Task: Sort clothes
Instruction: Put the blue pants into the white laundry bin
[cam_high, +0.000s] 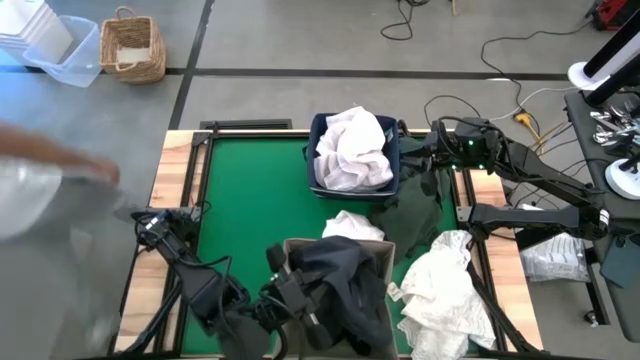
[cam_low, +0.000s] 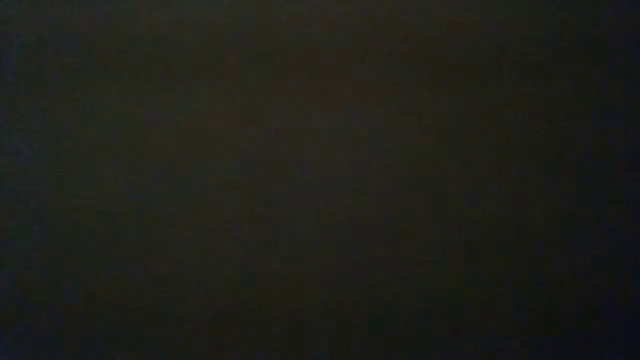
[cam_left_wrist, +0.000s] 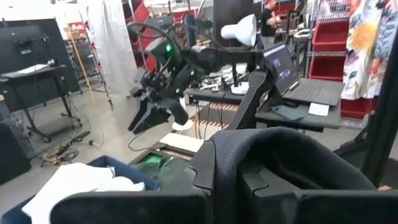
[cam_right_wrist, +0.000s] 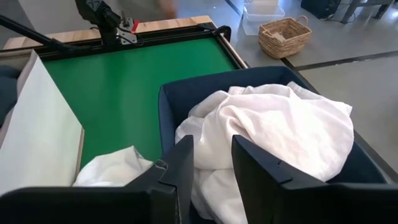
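Observation:
A charcoal garment (cam_high: 345, 285) fills the beige bin (cam_high: 300, 245) at the table's near edge. My left gripper (cam_high: 283, 288) is at that bin's left rim, shut on this garment (cam_left_wrist: 273, 155). White clothes (cam_high: 352, 148) are piled in the navy bin (cam_high: 400, 150) at the far side. Other white garments lie on the green mat (cam_high: 352, 225) and at the right edge (cam_high: 445, 290). A dark green garment (cam_high: 420, 205) lies beside the navy bin. My right gripper (cam_high: 428, 160) hovers open at the navy bin's right side (cam_right_wrist: 212, 168). The low view is black. My left gripper pinches a fold of the charcoal garment (cam_left_wrist: 227, 168) between its two fingers, coming from the table's left side. The cloth bulges up over one finger (cam_left_wrist: 311, 205). The rest of the garment lies in the beige bin (cam_high: 350, 300).
A person's blurred arm (cam_high: 60, 180) reaches in at the table's left edge. Off the table on the floor stand a wicker basket (cam_high: 132, 45) and a clear plastic tub (cam_high: 65, 55). The green mat is bare on its left half (cam_high: 250, 200).

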